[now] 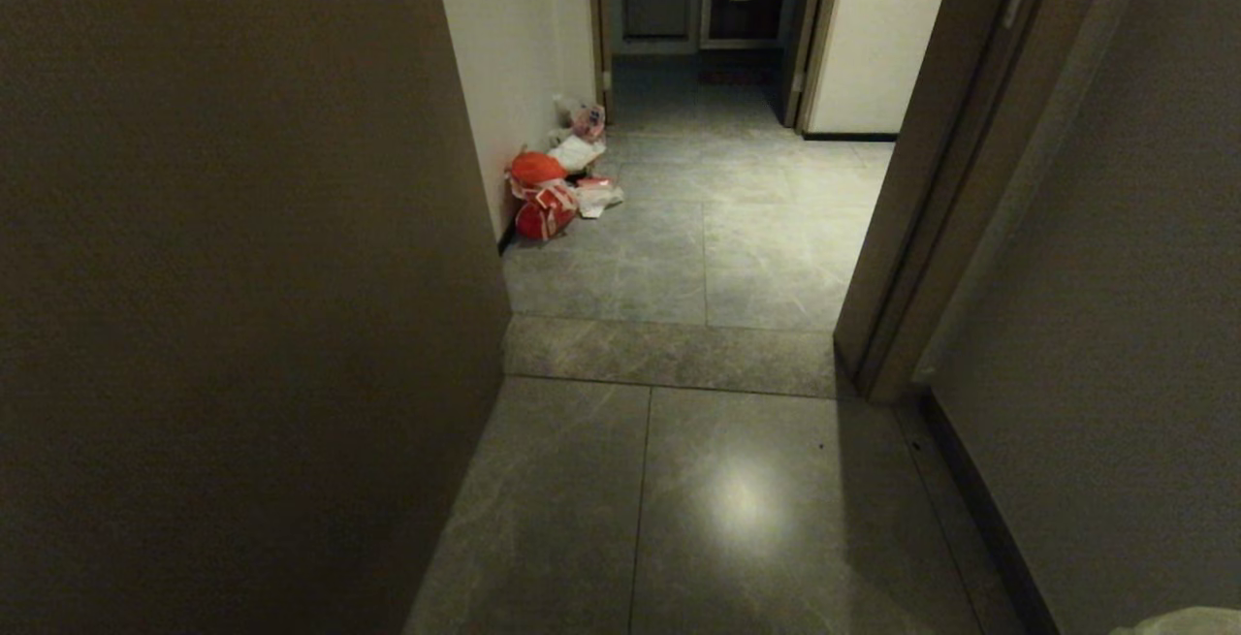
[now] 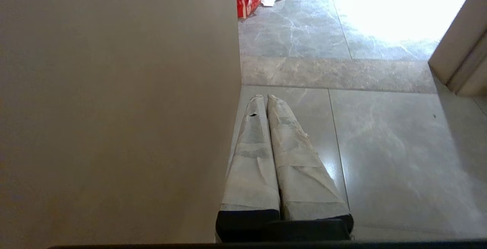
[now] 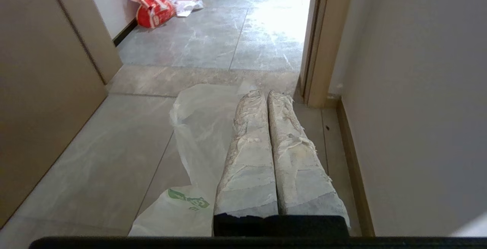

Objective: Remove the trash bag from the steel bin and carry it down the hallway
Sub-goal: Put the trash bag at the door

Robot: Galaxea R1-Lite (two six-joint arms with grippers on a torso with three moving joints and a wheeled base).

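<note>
In the right wrist view the right end effector [image 3: 266, 94], its two tape-wrapped fingers pressed together tip to tip, hangs above the grey marbled floor tiles [image 3: 95, 165] of the hallway beside the thin white semi-clear plastic trash bag with green print [image 3: 198, 135]; whether the bag is pinched between the fingers or only lies under them cannot be told. The left end effector [image 2: 265, 97] is likewise closed and holds nothing, close beside a plain beige wall panel [image 2: 114, 108]. Farther down the hallway, past a stone threshold strip [image 1: 669, 354], an orange-red tied bag [image 1: 539, 194] and scattered white litter [image 1: 591, 191] lie against the off-white left wall [image 1: 504, 63].
</note>
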